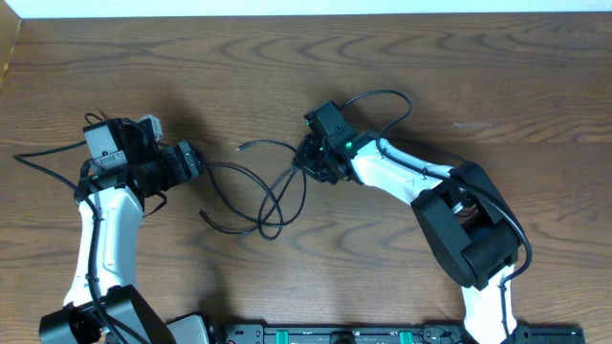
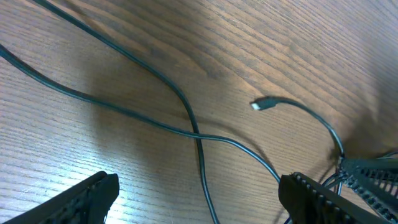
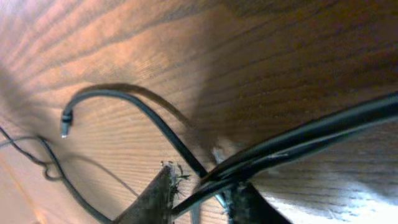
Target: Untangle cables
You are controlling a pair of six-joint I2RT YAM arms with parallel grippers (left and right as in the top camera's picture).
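Right wrist view: the right gripper [image 3: 205, 196] is nearest the lens, its two dark fingers [image 3: 155, 199] rising from 6 o'clock. The jaws are drawn close and pinch a bundle of the thin black cables [image 3: 298, 140], which runs out of the grip towards 3 o'clock. One further strand arcs from the fingers to 9 o'clock and ends in a small plug [image 3: 64, 121], lying free on the brown wood-grain table [image 3: 261, 56].

Left wrist view: the left gripper [image 2: 199, 186] has its jaws wide apart and holds nothing. One black finger [image 2: 87, 199] sits at 7 o'clock, the other at 5 o'clock. Two strands of the thin black cables [image 2: 155, 81] cross on the table between and above the fingers. A loose plug end [image 2: 258, 104] lies at 2 o'clock, clear of both fingers.

Overhead view: the thin black cables [image 1: 273, 196] lie in loose overlapping loops at the centre of the table [image 1: 287, 76]. The left gripper [image 1: 191, 161] is at 9 o'clock of the loops, just beside their outer strand. The right gripper [image 1: 311, 164] is at 1 o'clock of the loops, closed on them. One free end [image 1: 239, 149] points to 11 o'clock; another [image 1: 206, 218] lies at 8 o'clock. A thicker black lead [image 1: 382, 96] on the right arm loops up at 12 o'clock of that gripper.
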